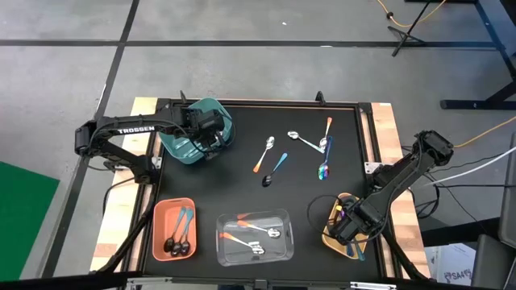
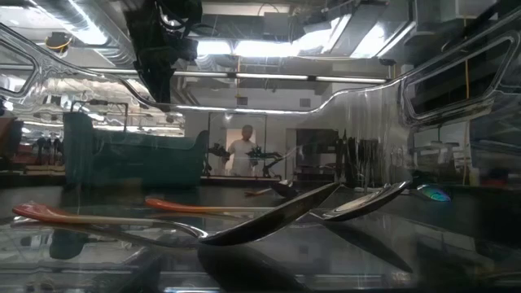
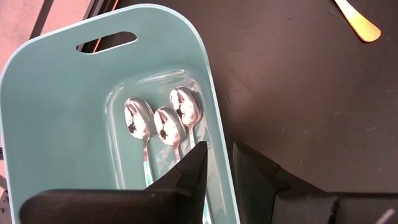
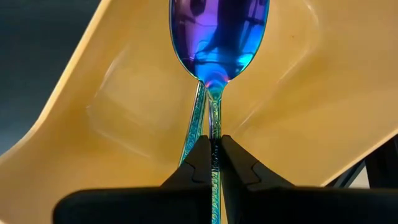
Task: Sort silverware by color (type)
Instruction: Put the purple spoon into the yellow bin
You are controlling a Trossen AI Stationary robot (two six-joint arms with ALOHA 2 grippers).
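I have the left gripper (image 3: 217, 171) over the teal bin (image 1: 196, 142) at the far-left corner of the counter (image 1: 242, 161); fingers part open, nothing between them. Three silver spoons (image 3: 165, 124) lie side by side in that bin, bowls up. The right gripper (image 4: 212, 155) is down in the yellow bin (image 4: 311, 106) at the near-right corner, clamped on the handle of a purple spoon (image 4: 217, 31) w/ iridescent bowl; a second thin handle lies just beside the gripped one, can't tell if it is pinched too. Salmon bin (image 1: 174, 229), near left: three dark-bowl spoons (image 1: 177, 242) w/ teal handles. Clear bin (image 1: 255, 237), near center: orange-handled spoons (image 1: 242, 229) plus silver bowls, exact count unclear. Loose on the counter mid-to-right: one orange-handled spoon (image 1: 264, 155), one black-bowl spoon w/ teal handle (image 1: 274, 170) just beside it, one all-silver spoon (image 1: 302, 140), another orange-handled spoon (image 1: 326, 133) and one purple spoon on counter (image 1: 324, 165) close together toward the right. Low view looks through the clear bin wall; a person (image 2: 242, 150) stands in the room beyond.
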